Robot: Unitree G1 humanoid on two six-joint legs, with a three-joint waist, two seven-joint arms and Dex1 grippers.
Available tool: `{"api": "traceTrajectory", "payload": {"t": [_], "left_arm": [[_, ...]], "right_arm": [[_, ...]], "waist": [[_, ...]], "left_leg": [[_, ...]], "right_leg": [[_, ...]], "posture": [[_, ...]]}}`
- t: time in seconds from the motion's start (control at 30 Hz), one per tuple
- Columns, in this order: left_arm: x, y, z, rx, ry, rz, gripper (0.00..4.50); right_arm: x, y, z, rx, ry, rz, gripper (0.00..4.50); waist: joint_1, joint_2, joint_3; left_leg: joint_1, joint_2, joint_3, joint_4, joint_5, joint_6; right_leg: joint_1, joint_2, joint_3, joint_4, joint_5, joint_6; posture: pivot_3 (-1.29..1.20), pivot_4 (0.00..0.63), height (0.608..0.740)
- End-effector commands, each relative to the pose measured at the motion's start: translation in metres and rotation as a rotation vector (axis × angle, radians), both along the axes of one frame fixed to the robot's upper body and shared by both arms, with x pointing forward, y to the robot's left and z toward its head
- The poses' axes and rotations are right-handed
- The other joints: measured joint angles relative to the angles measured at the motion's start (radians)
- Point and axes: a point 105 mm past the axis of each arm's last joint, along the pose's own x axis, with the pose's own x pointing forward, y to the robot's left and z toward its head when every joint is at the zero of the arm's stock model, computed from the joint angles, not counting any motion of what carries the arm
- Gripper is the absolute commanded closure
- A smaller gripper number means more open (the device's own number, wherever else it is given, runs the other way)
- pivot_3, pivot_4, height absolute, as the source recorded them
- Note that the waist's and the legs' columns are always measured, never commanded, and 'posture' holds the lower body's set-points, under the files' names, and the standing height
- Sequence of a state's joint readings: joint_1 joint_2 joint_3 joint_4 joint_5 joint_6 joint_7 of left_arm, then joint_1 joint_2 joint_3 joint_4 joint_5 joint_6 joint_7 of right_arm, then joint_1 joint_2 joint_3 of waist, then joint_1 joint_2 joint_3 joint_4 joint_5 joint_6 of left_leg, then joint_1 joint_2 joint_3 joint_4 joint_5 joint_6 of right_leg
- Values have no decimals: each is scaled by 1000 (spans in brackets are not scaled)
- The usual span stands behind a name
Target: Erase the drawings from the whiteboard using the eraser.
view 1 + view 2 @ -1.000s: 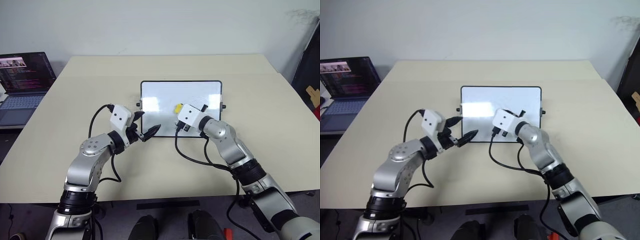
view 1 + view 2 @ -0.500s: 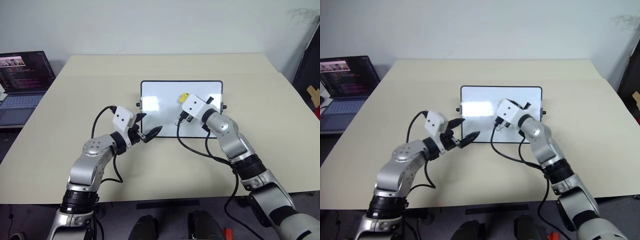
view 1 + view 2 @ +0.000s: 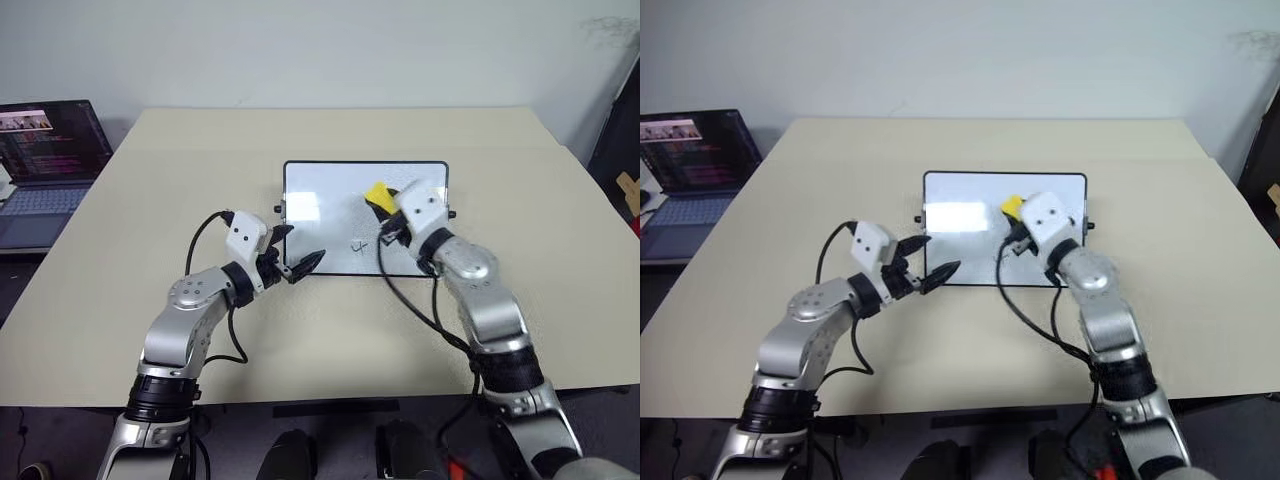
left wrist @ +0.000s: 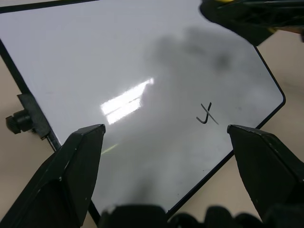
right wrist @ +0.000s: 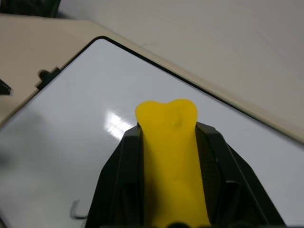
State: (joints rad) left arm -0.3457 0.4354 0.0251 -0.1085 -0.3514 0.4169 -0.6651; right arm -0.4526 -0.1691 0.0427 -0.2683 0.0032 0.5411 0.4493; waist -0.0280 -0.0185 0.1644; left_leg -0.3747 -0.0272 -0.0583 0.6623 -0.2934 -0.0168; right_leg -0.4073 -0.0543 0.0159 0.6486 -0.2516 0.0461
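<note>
The whiteboard [image 3: 330, 225] lies flat in the middle of the table. One small black drawing [image 3: 360, 244] sits near its front edge and also shows in the left wrist view [image 4: 206, 114]. My right gripper [image 3: 385, 203] hovers over the board's right half, shut on the yellow eraser [image 3: 377, 194], which sticks out past the fingers [image 5: 173, 156]. My left gripper [image 3: 303, 244] is open at the board's near-left corner, with its fingers [image 4: 78, 171] spread wide and nothing between them.
An open laptop [image 3: 50, 150] stands on a separate surface at the far left. The beige table [image 3: 200, 160] stretches wide around the board. A dark object [image 3: 615, 130] stands past the table's right edge.
My right gripper has swung right and back over the board with the eraser and rolled its wrist, uncovering the small drawing. The left arm has stayed put.
</note>
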Motion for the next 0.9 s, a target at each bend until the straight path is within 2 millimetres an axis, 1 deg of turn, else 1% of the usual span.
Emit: {"api": "traceTrajectory", "payload": {"t": [0.03, 0.1, 0.13, 0.17, 0.2, 0.23, 0.33, 0.4, 0.47, 0.53, 0.6, 0.63, 0.73, 0.77, 0.83, 0.9], "left_arm": [[-6, 10, 13, -15, -38, -9, 0], [-9, 17, 12, -13, -35, 9, 0], [-10, 19, 12, -18, -32, 14, 0], [-10, 19, 12, -26, -28, 17, 0], [-11, 20, 11, -28, -27, 16, 0], [-13, 21, 9, -29, -24, 17, 0], [-18, 21, 4, -9, -47, 8, 0], [-20, 20, 3, -17, -49, 2, 0], [-22, 19, 0, -16, -43, -4, 0], [-25, 21, -3, -8, -39, 1, 0], [-27, 24, -6, 12, -43, 6, 0], [-26, 26, -6, 16, -45, 16, 0], [-23, 33, -6, 30, -56, 58, 0], [-22, 35, -7, 34, -57, 64, 0], [-23, 33, -6, 42, -62, 57, 0], [-22, 29, 0, 61, -100, 49, 0]], "right_arm": [[-34, -14, 3, 71, 19, 71, 3359], [-54, -24, -9, -55, 8, 74, 3359], [-60, -27, -13, -105, 2, 72, 3359], [-63, -30, -16, -129, 6, 66, 3359], [-66, -32, -18, -122, 15, 61, 3359], [-71, -33, -24, -109, 44, 57, 3359], [-87, -33, -46, -117, 121, 65, 3359], [-92, -30, -56, -137, 138, 72, 3359], [-93, -23, -63, -174, 140, 90, 3359], [-87, -14, -69, -252, 99, 101, 3359], [-79, -6, -69, -310, 46, 105, 3359], [-72, -3, -67, -332, 13, 93, 3359], [-41, 4, -55, -388, -90, 36, 3359], [-34, 6, -52, -394, -108, 29, 3359], [-16, 10, -42, -410, -156, 7, 3359], [0, 14, -32, -447, -200, -11, 3359]], "waist": [[0, 0, 0], [3, 0, 0], [3, 0, 0], [2, 0, 0], [1, 0, 0], [-2, 0, 0], [-1, 0, 0], [-1, 0, 0], [-1, 0, 0], [-2, 0, 0], [-3, 0, 0], [-2, 0, 0], [-3, 0, 0], [-3, 0, 0], [-1, 0, 0], [-1, 0, 0]], "left_leg": [[-1, 0, 0, 0, 0, 0], [-3, 0, -2, -1, 0, 0], [-5, 0, -2, 0, 0, 0], [-6, 0, -1, 0, 0, 0], [-6, -1, -1, 0, 0, 0], [-5, -1, 0, 0, 0, 0], [-3, 1, -2, 0, 0, 0], [-2, 1, -1, 0, 0, 0], [-2, 0, 0, 1, 0, 0], [0, 0, 1, 1, 0, 0], [1, 0, 1, 0, 0, 0], [1, 0, 1, 0, 0, 0], [2, 0, 1, 1, 0, 0], [2, 0, 2, 1, 0, 0], [2, 0, 2, 1, 0, 0], [1, 0, 1, 0, 1, -1]], "right_leg": [[0, 0, 0, 0, 0, 0], [-2, 0, -1, -2, 0, 0], [-3, 0, -1, -3, 0, 0], [-4, 0, -1, -3, 0, 0], [-4, 0, -1, -2, 0, 1], [-4, 0, -1, -2, 0, 1], [-2, 1, -1, -1, 0, 0], [-1, 1, -1, -1, 0, 0], [-1, 1, -1, -1, 0, 1], [0, 1, -1, -1, 0, 1], [2, 1, -1, -1, 0, 1], [2, 1, -2, -1, 0, 1], [2, 1, -1, -1, 0, 1], [2, 1, -1, -1, 0, 1], [1, 1, -1, 0, 0, 1], [1, 1, -1, 0, 0, 1]], "posture": [[0, 150, 740], [0, 150, 740], [0, 150, 740], [0, 150, 740], [0, 150, 740], [0, 150, 740], [0, 150, 740], [0, 150, 740], [0, 150, 740], [0, 150, 740], [0, 150, 740], [0, 150, 740], [0, 150, 740], [0, 150, 740], [0, 150, 740], [0, 150, 740]]}}
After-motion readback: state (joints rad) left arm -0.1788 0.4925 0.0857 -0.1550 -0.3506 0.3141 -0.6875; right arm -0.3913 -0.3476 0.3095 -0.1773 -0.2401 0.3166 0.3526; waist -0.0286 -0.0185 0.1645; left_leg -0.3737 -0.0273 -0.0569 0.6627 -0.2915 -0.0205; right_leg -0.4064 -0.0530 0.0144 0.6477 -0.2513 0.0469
